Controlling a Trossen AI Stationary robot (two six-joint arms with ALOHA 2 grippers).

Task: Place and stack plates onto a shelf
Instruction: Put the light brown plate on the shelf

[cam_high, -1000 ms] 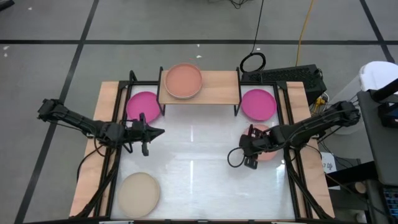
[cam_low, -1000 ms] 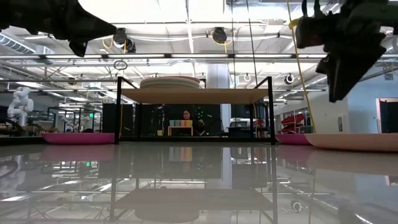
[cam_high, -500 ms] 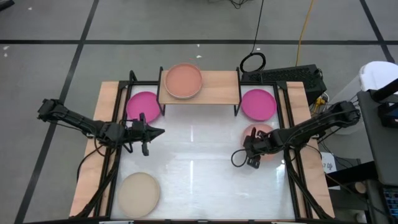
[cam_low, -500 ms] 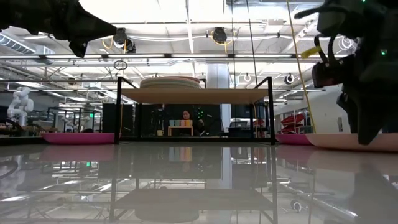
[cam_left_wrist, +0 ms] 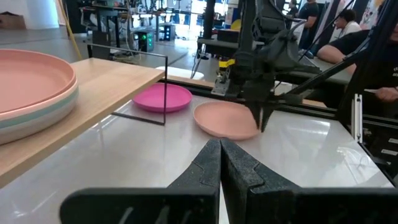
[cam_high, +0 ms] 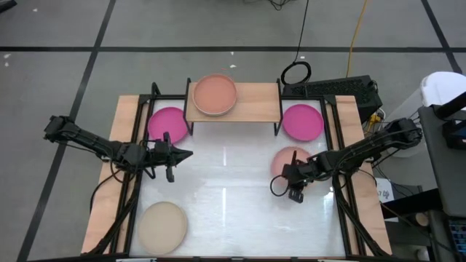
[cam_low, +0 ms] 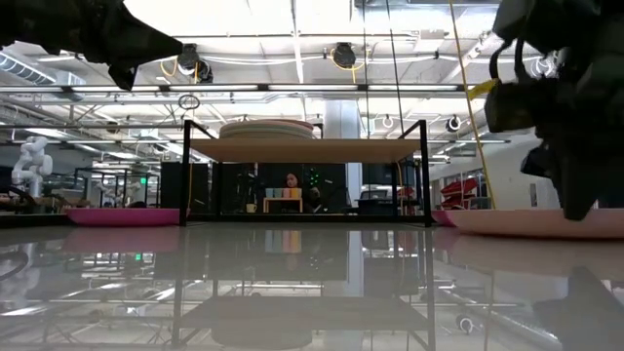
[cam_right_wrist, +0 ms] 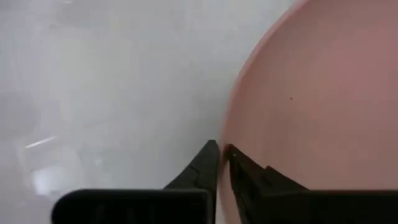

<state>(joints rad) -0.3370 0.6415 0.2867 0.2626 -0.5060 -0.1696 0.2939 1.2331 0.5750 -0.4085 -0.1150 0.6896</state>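
Observation:
A pale pink plate (cam_high: 290, 159) lies on the white table right of centre, with my right gripper (cam_high: 293, 177) shut on its near rim. The shelf (cam_high: 255, 105) stands at the far edge and bears a stack of plates (cam_high: 215, 94) with a peach-orange one on top. Two magenta plates (cam_high: 167, 124) (cam_high: 302, 121) lie on the table on either side of the shelf. A tan-beige plate (cam_high: 162, 225) lies near the front left corner. My left gripper (cam_high: 189, 153) hovers shut, holding nothing, left of centre. My right gripper pinches the pale pink plate's rim (cam_right_wrist: 229, 134) on its near side. One finger stands over the plate's inside and the other outside it, above the table. The fingers come from above, pointing down. The plate looks level and rests on the table (cam_low: 526, 222).
Black rails (cam_high: 135, 145) run along the left and right sides of the white table top. A black box (cam_high: 342, 91) and cables sit behind the shelf at the far right. Bare table (cam_high: 226, 196) lies between the two arms.
My right gripper has come down and moved a little toward the table's near edge, onto the pale pink plate's near rim. The plate has slid slightly toward the table's left and shows more from under the arm.

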